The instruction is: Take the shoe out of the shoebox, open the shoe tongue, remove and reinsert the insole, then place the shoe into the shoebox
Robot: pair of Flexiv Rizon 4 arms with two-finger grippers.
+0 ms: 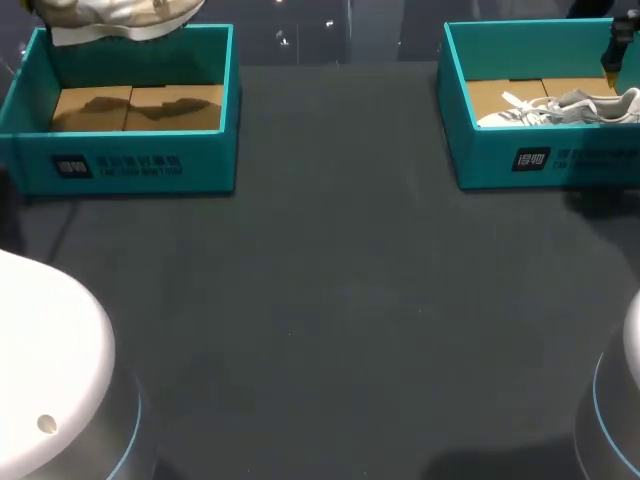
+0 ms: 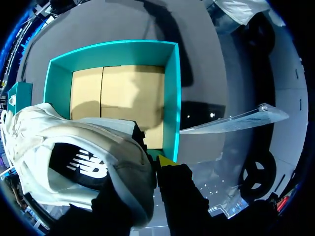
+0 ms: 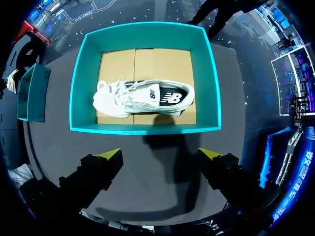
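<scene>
White padded shoe clamped in left claw.

White rounded arm shells, blue-ringed grey joints, black yellow-tipped fingers

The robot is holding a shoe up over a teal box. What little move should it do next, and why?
Probably lower the shoe onto the bare table near the left box. The left hand holds it above that empty box, and the tongue and insole steps likely need it resting where the open right hand can help.
</scene>
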